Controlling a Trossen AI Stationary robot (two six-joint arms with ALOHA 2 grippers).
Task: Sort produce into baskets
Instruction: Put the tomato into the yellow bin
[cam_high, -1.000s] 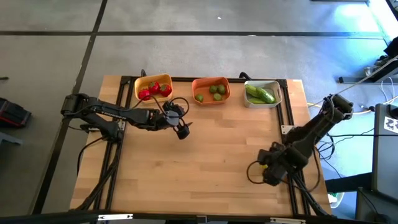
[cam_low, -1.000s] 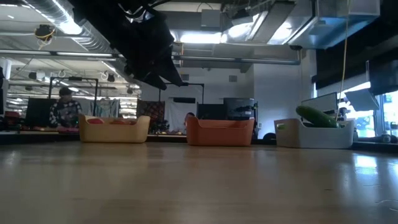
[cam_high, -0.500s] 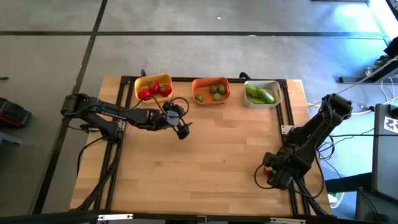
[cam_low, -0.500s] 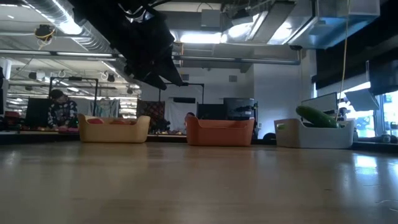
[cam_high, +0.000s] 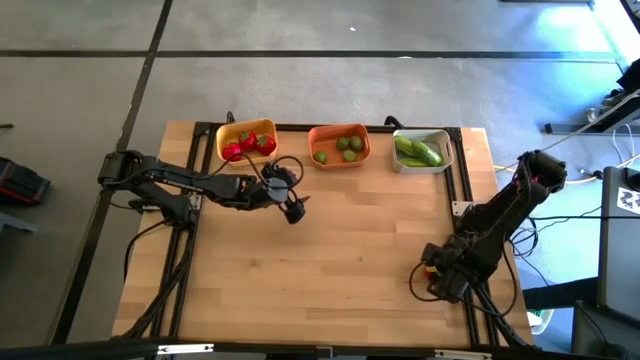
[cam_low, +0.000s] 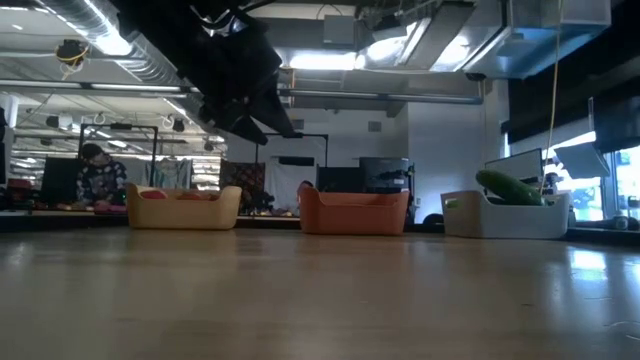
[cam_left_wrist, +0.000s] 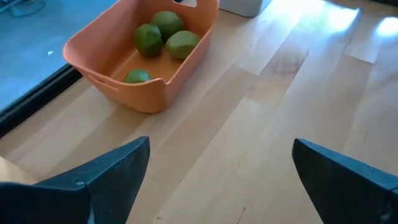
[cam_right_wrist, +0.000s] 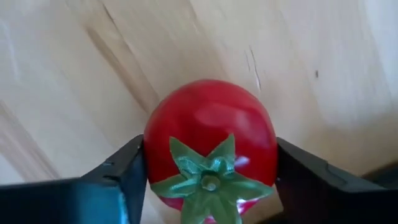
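The yellow basket (cam_high: 247, 140) holds red tomatoes, the orange basket (cam_high: 339, 145) holds limes (cam_left_wrist: 165, 34), and the white basket (cam_high: 421, 150) holds green cucumbers (cam_low: 510, 187). All three stand in a row along the far edge. My left gripper (cam_high: 292, 210) hovers open and empty just near of the gap between the yellow and orange baskets. My right gripper (cam_high: 432, 276) is at the near right of the table, shut on a red tomato (cam_right_wrist: 210, 146) with a green star-shaped calyx. My right gripper pinches the tomato between its two fingers, one on each of its opposite round sides (cam_right_wrist: 152, 163). The fingers come from above, pointing down at the tabletop. The calyx (cam_right_wrist: 208, 177) faces up toward the wrist. Whether the tomato rests on the wood or hangs just above it, I cannot tell.
A black frame rail (cam_high: 462, 190) runs along the table's right side near my right arm. Cables (cam_high: 412, 285) loop beside my right gripper. Bare wood (cam_high: 340, 260) fills the middle. A person (cam_low: 95, 172) is in the room far behind the table.
My right gripper has moved down a little toward the tabletop, and is still moving. My left arm has kept still.
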